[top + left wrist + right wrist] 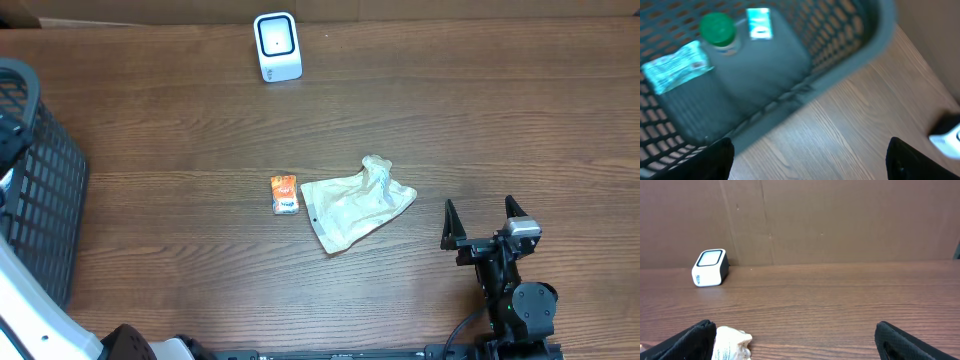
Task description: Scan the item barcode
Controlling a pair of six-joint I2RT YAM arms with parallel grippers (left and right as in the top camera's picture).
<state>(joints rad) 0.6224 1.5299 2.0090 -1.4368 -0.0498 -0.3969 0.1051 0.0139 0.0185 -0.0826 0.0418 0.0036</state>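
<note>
The white barcode scanner [275,45] stands at the table's far edge, also seen as the scanner [711,267] in the right wrist view. A small orange packet [284,193] lies mid-table beside a crumpled white pouch [355,205]. My right gripper [485,225] rests open to the right of the pouch, with nothing between its fingers. In its own view the right gripper [800,345] has the pouch [730,342] by its left finger. My left gripper [810,167] hangs open and empty over bare wood next to the basket [840,75].
The dark mesh basket [45,190] stands at the left edge. It holds a green-capped bottle [719,30] and teal packets [675,67]. My left arm [30,290] reaches up along the basket. A brown wall backs the table.
</note>
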